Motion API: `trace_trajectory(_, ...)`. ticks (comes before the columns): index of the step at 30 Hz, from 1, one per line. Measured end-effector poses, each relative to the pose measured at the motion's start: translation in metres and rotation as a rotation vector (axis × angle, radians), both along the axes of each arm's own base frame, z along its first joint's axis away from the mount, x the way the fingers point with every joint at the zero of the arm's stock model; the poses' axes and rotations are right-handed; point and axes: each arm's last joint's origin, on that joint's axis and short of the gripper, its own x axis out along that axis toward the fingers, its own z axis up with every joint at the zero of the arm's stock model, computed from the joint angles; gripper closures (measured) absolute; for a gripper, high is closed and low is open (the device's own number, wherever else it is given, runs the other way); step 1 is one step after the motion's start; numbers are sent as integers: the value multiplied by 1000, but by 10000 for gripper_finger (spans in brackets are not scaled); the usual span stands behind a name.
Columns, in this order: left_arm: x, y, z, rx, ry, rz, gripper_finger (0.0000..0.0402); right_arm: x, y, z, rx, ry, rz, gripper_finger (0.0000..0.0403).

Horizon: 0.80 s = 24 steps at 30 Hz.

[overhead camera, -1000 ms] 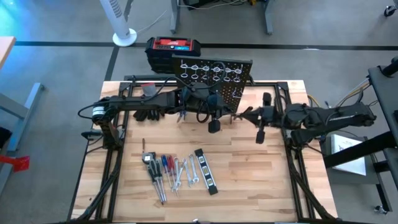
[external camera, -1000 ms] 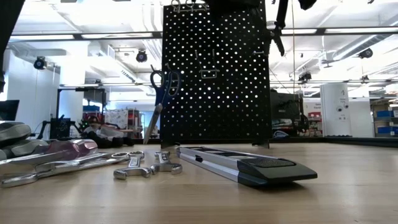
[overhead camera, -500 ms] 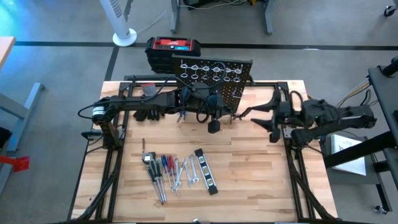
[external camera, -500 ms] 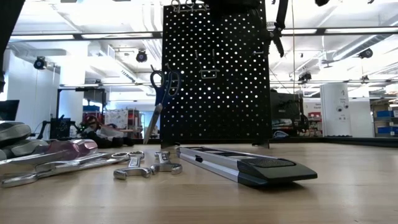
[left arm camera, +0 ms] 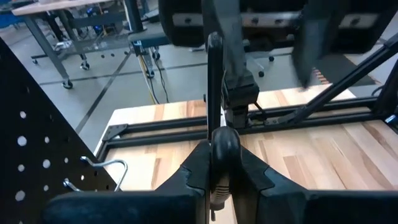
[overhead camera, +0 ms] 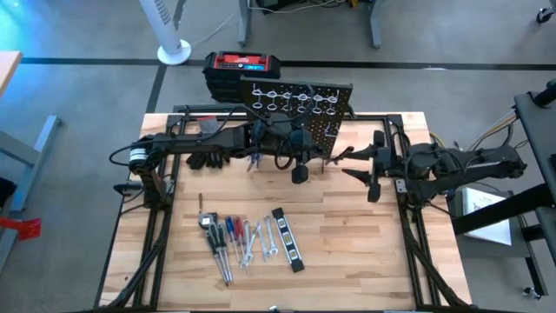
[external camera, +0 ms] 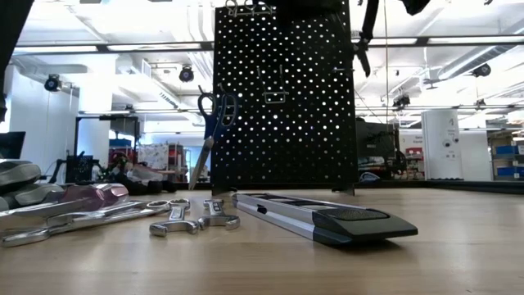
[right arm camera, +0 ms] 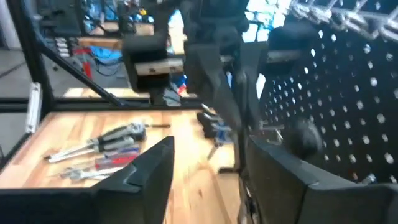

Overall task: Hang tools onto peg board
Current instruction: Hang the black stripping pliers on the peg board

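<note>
Left gripper sits just in front of the peg board, clenched on a slim dark tool with a rounded handle end; which tool it is I cannot tell. Right gripper hangs off the peg board's right edge with its jaws standing apart and nothing between them, so it looks released.

Judging by how things lie, the task is only begun. Blue-handled scissors hang at the peg board's left edge, their tips down near the table. Something dark also dangles beside the peg board's upper right corner in the low view, possibly another hung tool, though I cannot be sure. Most of the ring hooks along the top of the peg board appear bare.

Still waiting well in front of the peg board, towards its left, is the main cluster: screwdrivers, wrenches and the black level bar. By my reckoning all of these remain to be hung, along with whatever the left gripper holds.
</note>
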Motion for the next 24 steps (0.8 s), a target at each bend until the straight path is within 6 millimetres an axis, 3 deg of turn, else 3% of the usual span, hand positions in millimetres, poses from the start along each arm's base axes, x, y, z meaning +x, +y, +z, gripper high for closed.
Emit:
trace_trajectory(7, 0, 0, 0, 0, -1, 1, 381, -12, -3, 3, 10, -14, -57, 314)
trace_trajectory(11, 0, 0, 0, 0, -1, 1, 381, -29, -6, 3, 10, 3, -57, 332)
trace_trajectory(15, 0, 0, 0, 18, 1, -5, 381, -35, -7, 1, 26, 4, -52, 299)
trace_trajectory(19, 0, 0, 0, 26, -2, -7, 381, -22, -5, -6, 13, 68, -46, 240)
trace_trajectory(24, 0, 0, 1, 27, -9, -7, 381, -10, -7, -12, -51, 106, -196, 182)
